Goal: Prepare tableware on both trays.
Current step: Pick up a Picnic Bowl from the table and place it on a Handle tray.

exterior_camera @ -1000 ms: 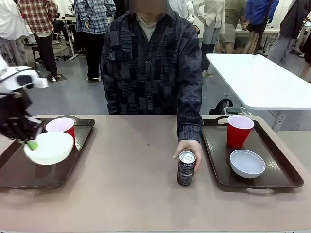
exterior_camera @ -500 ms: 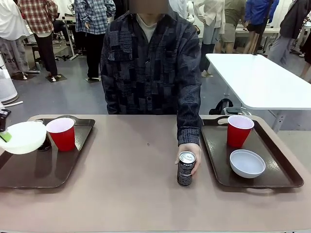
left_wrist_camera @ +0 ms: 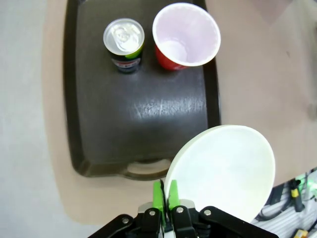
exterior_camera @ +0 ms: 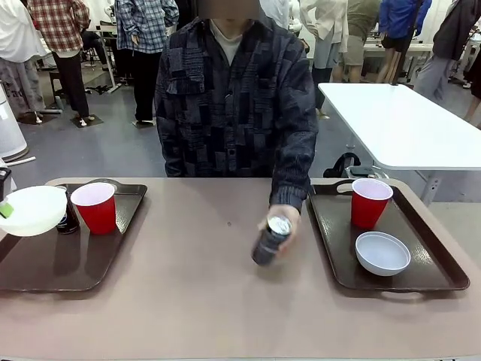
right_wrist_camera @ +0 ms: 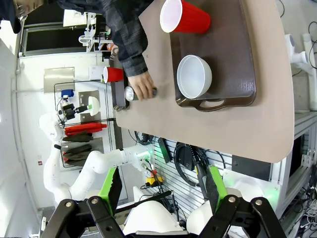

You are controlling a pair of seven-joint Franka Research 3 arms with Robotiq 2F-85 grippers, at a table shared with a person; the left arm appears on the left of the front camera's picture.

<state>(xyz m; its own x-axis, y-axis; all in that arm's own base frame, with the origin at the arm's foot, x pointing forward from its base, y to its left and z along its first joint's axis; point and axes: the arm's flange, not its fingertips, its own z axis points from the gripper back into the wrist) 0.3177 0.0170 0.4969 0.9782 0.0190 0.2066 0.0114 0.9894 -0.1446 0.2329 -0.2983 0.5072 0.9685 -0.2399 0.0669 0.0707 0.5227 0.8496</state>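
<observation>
While the person's hand [exterior_camera: 283, 222] tips the black Pepsi can [exterior_camera: 270, 241] over the bare tabletop [exterior_camera: 203, 286], the front view has two dark brown trays flanking it. Left of the can lies the left tray [exterior_camera: 68, 263], carrying a red plastic cup [exterior_camera: 94, 207] at its far end and a dark can [exterior_camera: 68, 218] just beside that cup. A white bowl [exterior_camera: 31, 210] hangs above the tray's left edge, pinched at its rim by a green pad [exterior_camera: 6, 210] of the left gripper. Right of the black can sits the right tray [exterior_camera: 331, 256], with a second red cup [exterior_camera: 370, 201] at its far end and a second white bowl [exterior_camera: 382, 253] nearer the camera.

From the left wrist, the left gripper [left_wrist_camera: 165, 196] is clenched on the rim of the white bowl [left_wrist_camera: 223, 171], its green pads pressed together with the rim between them. The bowl is tilted on edge, raised over the tray's near handle [left_wrist_camera: 143, 168]. Farther along the tray [left_wrist_camera: 99, 114] stand the can [left_wrist_camera: 124, 43], seen from above, and the red cup [left_wrist_camera: 185, 35] just beside it.

From the right wrist, the right gripper [right_wrist_camera: 162, 186] hangs well off the table with its fingers [right_wrist_camera: 111, 188] spread wide and nothing between them. Beyond it the right tray [right_wrist_camera: 237, 59] holds the white bowl [right_wrist_camera: 194, 76] and the red cup [right_wrist_camera: 184, 16]. The person's hand [right_wrist_camera: 142, 85] covers the black can [right_wrist_camera: 131, 93] beside that tray.
</observation>
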